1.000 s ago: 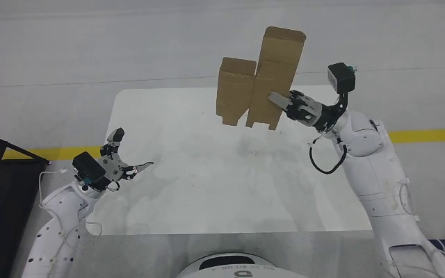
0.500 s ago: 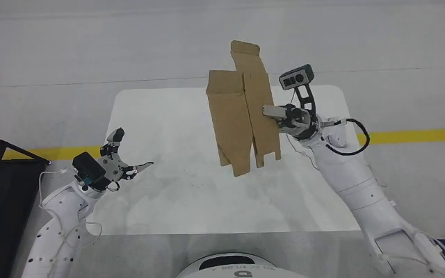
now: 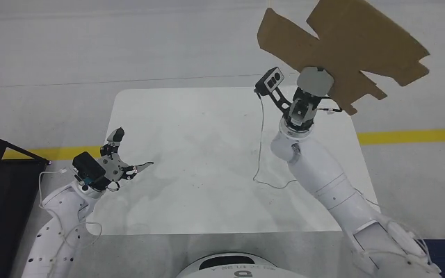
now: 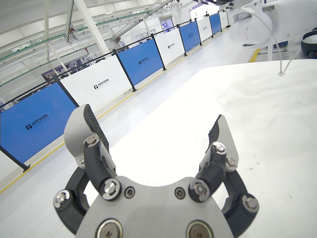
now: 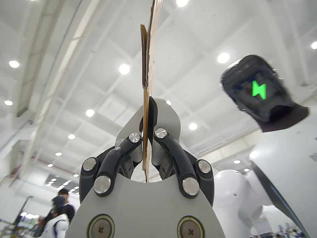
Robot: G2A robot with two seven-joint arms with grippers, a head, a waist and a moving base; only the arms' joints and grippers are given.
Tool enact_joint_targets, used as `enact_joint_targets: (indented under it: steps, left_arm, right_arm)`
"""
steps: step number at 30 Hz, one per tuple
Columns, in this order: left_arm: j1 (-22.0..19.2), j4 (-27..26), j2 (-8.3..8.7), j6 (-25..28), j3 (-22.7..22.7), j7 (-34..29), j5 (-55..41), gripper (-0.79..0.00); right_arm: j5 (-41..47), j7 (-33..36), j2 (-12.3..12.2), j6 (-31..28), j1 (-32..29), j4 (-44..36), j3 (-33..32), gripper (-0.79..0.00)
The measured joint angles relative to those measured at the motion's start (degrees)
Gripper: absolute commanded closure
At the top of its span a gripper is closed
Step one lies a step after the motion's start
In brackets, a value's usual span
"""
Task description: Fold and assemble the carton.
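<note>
A flat brown cardboard carton point(image 3: 348, 45) is held high above the far right part of the white table point(image 3: 208, 181), its broad face toward the top camera. My right gripper point(image 3: 314, 80) is shut on its edge. In the right wrist view the carton point(image 5: 149, 58) appears edge-on, clamped by the right gripper point(image 5: 148, 115) and pointing up at the ceiling. My left gripper point(image 3: 128, 158) hovers over the table's left edge, about midway along, open with nothing in it. The left wrist view has the open left gripper point(image 4: 153, 127) above bare table surface.
A thin white cable point(image 3: 259, 146) hangs from the right arm down over the table's right half. A yellow floor line point(image 3: 403, 135) runs beside the table. Blue and white barrier panels point(image 4: 104, 80) stand far off beyond the table edge.
The right arm has swung up and turned the carton from hanging upright over the table's far side to raised high, its flat face toward the top camera. The left arm has not moved.
</note>
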State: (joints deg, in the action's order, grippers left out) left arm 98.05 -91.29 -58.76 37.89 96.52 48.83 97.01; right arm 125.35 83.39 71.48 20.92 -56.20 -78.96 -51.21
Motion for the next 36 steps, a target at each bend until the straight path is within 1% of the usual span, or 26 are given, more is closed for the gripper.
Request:
enact_joint_targets:
  steps: [5,10,12,14,17,18,19,20,21,22,24,25,27,28,30,34,36]
  left_arm:
    - [0.0,0.0,0.0,0.0,0.0,0.0,0.0,-0.785]
    - [0.0,0.0,0.0,0.0,0.0,0.0,0.0,-0.785]
    - [0.0,0.0,0.0,0.0,0.0,0.0,0.0,-0.785]
    - [0.0,0.0,0.0,0.0,0.0,0.0,0.0,-0.785]
    - [0.0,0.0,0.0,0.0,0.0,0.0,0.0,-0.785]
    - [0.0,0.0,0.0,0.0,0.0,0.0,0.0,-0.785]
    - [0.0,0.0,0.0,0.0,0.0,0.0,0.0,-0.785]
    - [0.0,0.0,0.0,0.0,0.0,0.0,0.0,-0.785]
    - [0.0,0.0,0.0,0.0,0.0,0.0,0.0,-0.785]
    - [0.0,0.0,0.0,0.0,0.0,0.0,0.0,-0.785]
    - [0.0,0.0,0.0,0.0,0.0,0.0,0.0,-0.785]
    - [0.0,0.0,0.0,0.0,0.0,0.0,0.0,-0.785]
    - [0.0,0.0,0.0,0.0,0.0,0.0,0.0,-0.785]
    - [0.0,0.0,0.0,0.0,0.0,0.0,0.0,-0.785]
    - [0.0,0.0,0.0,0.0,0.0,0.0,0.0,-0.785]
    - [0.0,0.0,0.0,0.0,0.0,0.0,0.0,-0.785]
    - [0.0,0.0,0.0,0.0,0.0,0.0,0.0,-0.785]
  right_arm:
    - [1.72,-1.84,0.65,1.79,-0.97,-1.82,-0.87,0.0]
    - [1.75,-1.63,1.59,1.57,-1.2,-0.3,-1.84,0.0]
    - [0.53,-1.0,1.92,-0.03,-0.91,0.82,-2.51,0.0]
    - [-4.27,0.03,2.13,-5.97,-0.23,2.86,-4.02,0.0]
    - [-14.55,1.57,2.06,-19.07,1.01,6.37,-6.96,0.0]
    - [-19.11,2.04,1.88,-24.93,1.5,7.53,-8.52,0.0]
    - [-22.58,2.2,1.7,-29.5,1.76,8.27,-9.84,0.0]
    - [-26.49,2.03,1.44,-34.19,2.03,8.97,-11.28,0.0]
    - [-32.38,0.71,1.0,-39.99,2.33,9.3,-13.44,0.0]
    - [-36.84,-1.22,0.68,-43.43,2.28,8.89,-15.13,0.0]
    - [-46.08,-6.39,-0.04,-48.75,1.71,7.25,-18.61,0.0]
    - [-52.71,-9.68,-0.5,-51.71,0.92,5.47,-20.78,0.0]
    - [-63.19,-14.08,-1.22,-55.91,-0.52,2.42,-23.76,0.0]
    - [-70.83,-16.65,-1.64,-58.48,-1.58,0.27,-25.32,0.0]
    - [-82.97,-20.94,-2.24,-62.74,-3.27,-2.68,-27.69,0.0]
    - [-103.89,-28.26,-2.91,-69.64,-6.01,-6.92,-31.57,0.0]
    - [-112.78,-32.43,-2.94,-71.48,-7.8,-9.21,-33.06,0.0]
